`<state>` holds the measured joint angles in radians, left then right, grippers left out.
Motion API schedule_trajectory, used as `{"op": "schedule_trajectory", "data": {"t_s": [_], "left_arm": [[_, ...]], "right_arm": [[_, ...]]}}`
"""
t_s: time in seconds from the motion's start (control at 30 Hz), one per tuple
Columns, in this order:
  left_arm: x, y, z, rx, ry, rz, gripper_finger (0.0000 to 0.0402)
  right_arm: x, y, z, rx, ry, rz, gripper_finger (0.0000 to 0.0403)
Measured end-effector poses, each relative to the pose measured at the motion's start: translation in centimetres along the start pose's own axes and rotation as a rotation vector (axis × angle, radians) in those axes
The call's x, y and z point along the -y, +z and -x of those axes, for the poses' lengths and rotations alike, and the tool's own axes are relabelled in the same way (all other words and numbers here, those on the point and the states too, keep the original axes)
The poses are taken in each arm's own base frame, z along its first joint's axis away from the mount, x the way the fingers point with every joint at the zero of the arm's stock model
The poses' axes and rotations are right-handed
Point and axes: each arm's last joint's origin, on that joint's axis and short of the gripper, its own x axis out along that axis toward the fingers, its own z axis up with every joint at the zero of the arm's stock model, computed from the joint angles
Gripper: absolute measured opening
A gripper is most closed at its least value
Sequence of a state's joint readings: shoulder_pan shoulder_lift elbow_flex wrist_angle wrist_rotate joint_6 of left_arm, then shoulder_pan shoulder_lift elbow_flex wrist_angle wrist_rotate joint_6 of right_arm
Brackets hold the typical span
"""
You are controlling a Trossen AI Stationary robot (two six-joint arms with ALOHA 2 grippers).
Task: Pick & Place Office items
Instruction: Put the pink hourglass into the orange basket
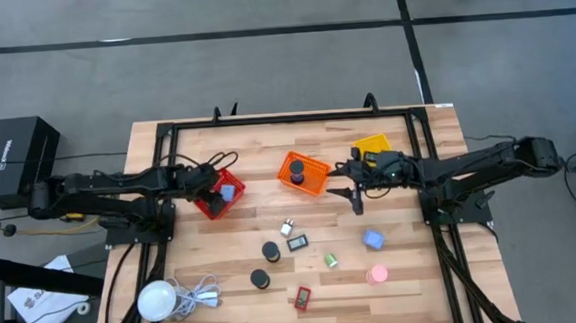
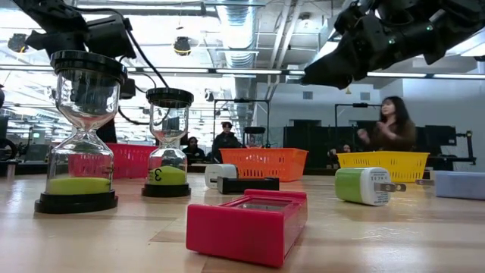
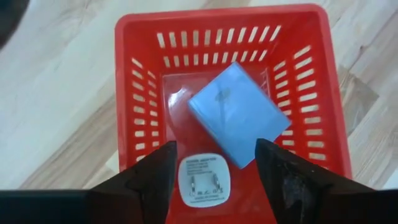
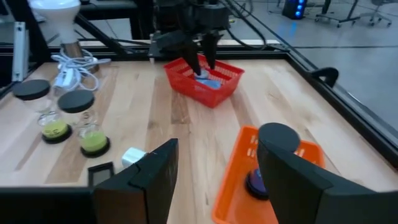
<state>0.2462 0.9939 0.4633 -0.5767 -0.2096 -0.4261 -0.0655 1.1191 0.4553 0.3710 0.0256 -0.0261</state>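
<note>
My left gripper [image 3: 214,149] hangs open above the red basket [image 1: 209,207], fingers pointing down into it. Inside lie a blue block [image 3: 237,116] and a white plug piece [image 3: 203,181], both on the basket floor. My right gripper [image 4: 217,146] is open, in the air beside the orange basket [image 4: 235,180], which holds a black-capped hourglass [image 4: 278,138]. On the table stand two green-sand hourglasses [image 1: 270,251] [image 1: 260,278]. Near them lie a black rectangular piece [image 1: 298,243], a green plug [image 1: 330,261], a blue block [image 1: 373,239], a pink cylinder [image 1: 377,274] and a red piece [image 1: 302,298].
The yellow basket [image 1: 372,144] sits behind my right gripper [image 1: 350,193]. A white globe with its coiled cord [image 1: 157,300] lies at the table's near left corner. A black frame [image 1: 285,119] runs round the table's far edge and sides. People show in the room beyond [image 2: 390,125].
</note>
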Motion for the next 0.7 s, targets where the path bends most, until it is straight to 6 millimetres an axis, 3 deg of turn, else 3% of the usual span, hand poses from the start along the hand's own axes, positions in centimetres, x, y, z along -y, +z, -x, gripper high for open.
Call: {"op": "schedule_trajectory", "data": {"t_s": [0.53,0.7], "left_arm": [[2.0,2.5,0.7,0.274,-0.199,-0.127,0.0218],[3.3,2.9,1.3,0.370,-0.269,-0.154,0.0218]], "right_arm": [[-3.1,0.1,0.3,0.008,0.137,-0.013,0.0209],[-4.7,0.0,0.7,0.001,0.435,-0.001,0.0209]]}}
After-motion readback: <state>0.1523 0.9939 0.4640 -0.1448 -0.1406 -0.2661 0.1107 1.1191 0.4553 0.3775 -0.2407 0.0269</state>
